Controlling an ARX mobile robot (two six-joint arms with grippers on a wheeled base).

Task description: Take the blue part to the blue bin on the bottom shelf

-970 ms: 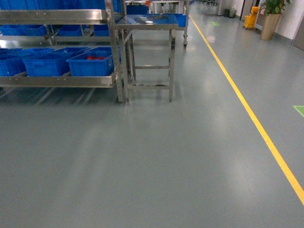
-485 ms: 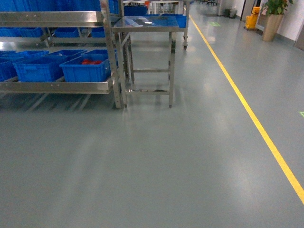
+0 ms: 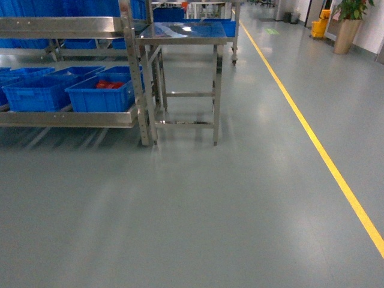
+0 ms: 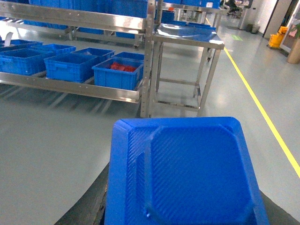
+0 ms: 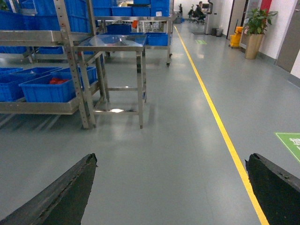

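Your blue part [image 4: 183, 173], a flat square moulded plastic piece with a raised rim and ribbed face, fills the lower half of the left wrist view. It sits out in front of the left gripper, whose dark edges just show beneath it. It looks to be carried there, though you cannot tell from this view how the jaws stand or where they grip. The right gripper [image 5: 173, 187] hangs wide open and empty, its two black fingers [image 5: 61, 197] framing bare grey floor.

The pick therefore appears done; the delivery is not. Ahead and to your left stands the stainless-steel rack, and on its bottom shelf [image 3: 66, 118] sits a row of blue bins. The nearest one [image 3: 99, 96], at the rack's end post, already holds something red, so you should judge which blue bin [image 4: 70, 68] is meant before committing. A steel table [image 3: 183, 33] stands just beside the rack, and a yellow floor line [image 3: 312, 138] runs off to your right.

The rack is well apart from the robot. What remains is the approach, the reach low to shelf level, and the release.
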